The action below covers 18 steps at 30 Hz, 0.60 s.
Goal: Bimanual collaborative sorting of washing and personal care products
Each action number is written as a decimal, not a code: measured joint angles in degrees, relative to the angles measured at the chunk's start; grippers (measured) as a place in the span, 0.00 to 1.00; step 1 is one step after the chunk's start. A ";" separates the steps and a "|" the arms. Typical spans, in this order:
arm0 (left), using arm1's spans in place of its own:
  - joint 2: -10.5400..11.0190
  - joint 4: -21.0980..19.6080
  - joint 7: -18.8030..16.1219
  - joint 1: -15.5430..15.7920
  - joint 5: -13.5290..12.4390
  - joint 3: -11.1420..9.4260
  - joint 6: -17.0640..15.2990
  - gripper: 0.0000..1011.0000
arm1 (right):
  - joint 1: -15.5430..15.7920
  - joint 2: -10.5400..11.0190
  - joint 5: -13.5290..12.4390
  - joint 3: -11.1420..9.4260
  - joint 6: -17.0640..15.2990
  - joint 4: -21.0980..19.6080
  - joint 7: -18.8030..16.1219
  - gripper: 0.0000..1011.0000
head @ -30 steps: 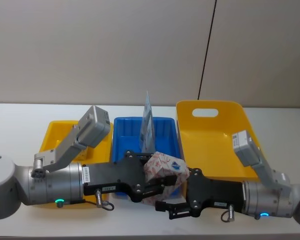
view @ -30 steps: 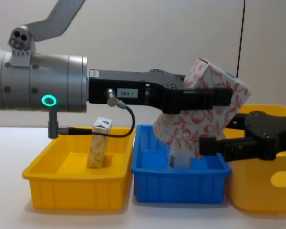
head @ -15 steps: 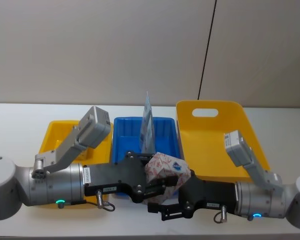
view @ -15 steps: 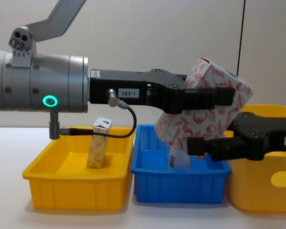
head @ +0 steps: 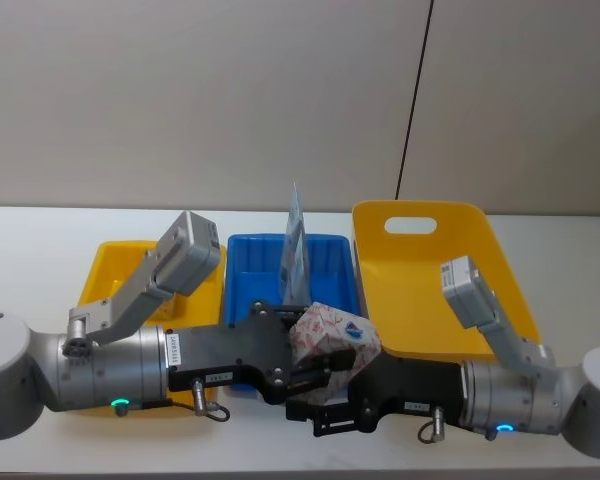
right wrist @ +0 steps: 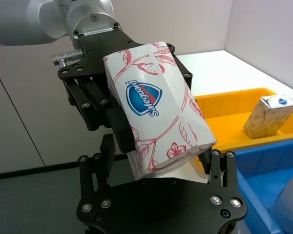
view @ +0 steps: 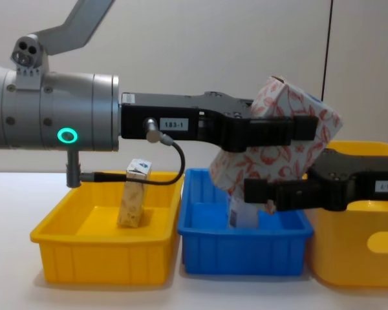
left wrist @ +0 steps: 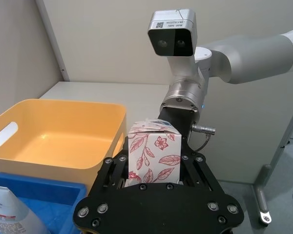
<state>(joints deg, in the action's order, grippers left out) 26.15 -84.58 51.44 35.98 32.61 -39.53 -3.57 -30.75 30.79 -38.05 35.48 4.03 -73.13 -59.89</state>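
Handover point, mid-air, centre of the chest view. The left end effector (left wrist: 152,170) reaches in from the left of the frame and is clamped on the floral carton (right wrist: 154,122), one finger on each broad side, around its middle. The carton hangs above the near edge of the blue tray (head: 270,262), clear of the bench. Its long axis is tilted: lower end toward the tray, logo end up and toward the right of the chest frame. The right end effector (right wrist: 158,168) comes in from the right, just below the left one. It is spread open, with a finger on either side of the carton's lower end; no firm contact visible. So the carton lies straight ahead of the right end effector, between its fingers, and the free lower end is the part to take. Judgement: the right should close before the left lets go. A pale pouch (head: 295,250) stands in the blue tray. A small carton (view: 134,201) stands in the yellow tray (view: 58,248), lower left of the chest view.
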 joint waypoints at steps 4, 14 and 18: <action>0.04 -0.01 -0.01 0.00 0.05 -0.01 0.02 0.39 | -0.12 -0.05 -0.57 0.09 -0.24 0.15 0.00 0.99; -0.05 -0.01 -0.02 -0.01 0.05 -0.07 0.02 0.39 | -0.22 0.02 -1.64 0.13 -0.70 0.45 0.16 0.93; -0.07 -0.01 -0.01 -0.01 0.05 -0.09 0.02 0.39 | -0.29 0.07 -2.06 0.13 -0.82 0.63 0.24 0.86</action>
<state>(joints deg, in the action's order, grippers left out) 26.08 -84.59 51.42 35.97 32.67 -39.63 -3.55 -31.04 30.86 -40.11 35.61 3.21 -72.50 -59.65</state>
